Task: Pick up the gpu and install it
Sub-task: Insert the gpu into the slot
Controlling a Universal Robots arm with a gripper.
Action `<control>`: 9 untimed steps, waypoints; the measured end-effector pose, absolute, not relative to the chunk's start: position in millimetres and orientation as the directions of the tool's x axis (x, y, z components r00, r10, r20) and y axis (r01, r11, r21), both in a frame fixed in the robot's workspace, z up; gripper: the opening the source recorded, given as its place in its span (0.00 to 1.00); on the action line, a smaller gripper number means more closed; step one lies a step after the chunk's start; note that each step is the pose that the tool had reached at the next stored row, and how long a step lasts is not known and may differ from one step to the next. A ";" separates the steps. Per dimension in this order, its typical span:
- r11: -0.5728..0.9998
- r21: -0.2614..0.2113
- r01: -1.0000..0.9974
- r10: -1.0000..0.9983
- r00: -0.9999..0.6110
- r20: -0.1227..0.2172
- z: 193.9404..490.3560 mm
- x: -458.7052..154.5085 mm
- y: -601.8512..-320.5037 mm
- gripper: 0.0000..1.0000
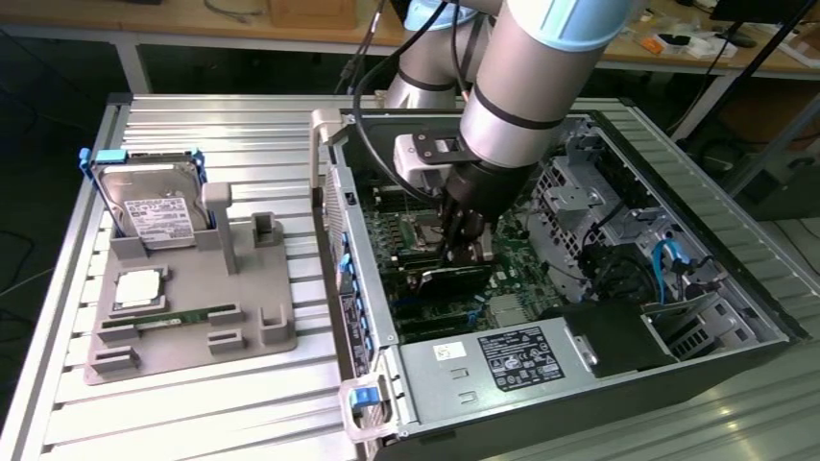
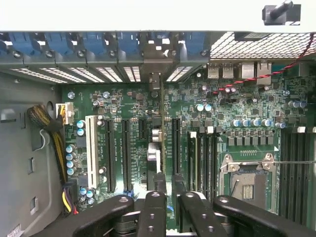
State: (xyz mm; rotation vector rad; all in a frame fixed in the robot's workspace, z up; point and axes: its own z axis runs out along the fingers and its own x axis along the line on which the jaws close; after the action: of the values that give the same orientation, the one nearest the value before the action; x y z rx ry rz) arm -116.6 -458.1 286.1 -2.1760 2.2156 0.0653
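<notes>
The gpu (image 1: 451, 279) is a thin black card inside the open computer case (image 1: 750, 288), standing on edge over the green motherboard (image 1: 513, 252). In the wrist view the gpu (image 2: 156, 143) appears edge-on as a narrow dark and grey strip. It runs between two long black slots (image 2: 127, 153) toward the rear bracket openings. My gripper (image 1: 459, 257) reaches down from the arm into the case and its fingers close on the card's upper edge. The gripper (image 2: 168, 185) has one dark fingertip (image 2: 159, 180) on each side of the card.
A grey parts holder (image 1: 192, 336) sits at the exterior view's left, carrying a silver hard drive (image 1: 154, 206), a processor (image 1: 138, 288) and a green memory stick (image 1: 186, 317). Inside the case are the power supply (image 1: 519, 355), drive cages (image 1: 602, 211), the processor socket (image 2: 247, 180) and a yellow-black cable bundle (image 2: 49, 133).
</notes>
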 end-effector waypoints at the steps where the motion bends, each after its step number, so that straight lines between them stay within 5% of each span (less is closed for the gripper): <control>1: 0.018 0.005 -1.000 -0.998 -0.018 -0.055 286.1 -116.6 -458.1 0.19; 2: 0.018 0.005 -1.000 -0.998 -0.018 -0.055 286.1 -116.6 -458.1 0.11; 9: 0.018 0.005 -1.000 -0.998 -0.018 -0.055 286.1 -116.6 -458.1 0.10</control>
State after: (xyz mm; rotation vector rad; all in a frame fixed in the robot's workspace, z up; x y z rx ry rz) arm -116.6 -458.1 286.1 -2.1757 2.2153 0.0661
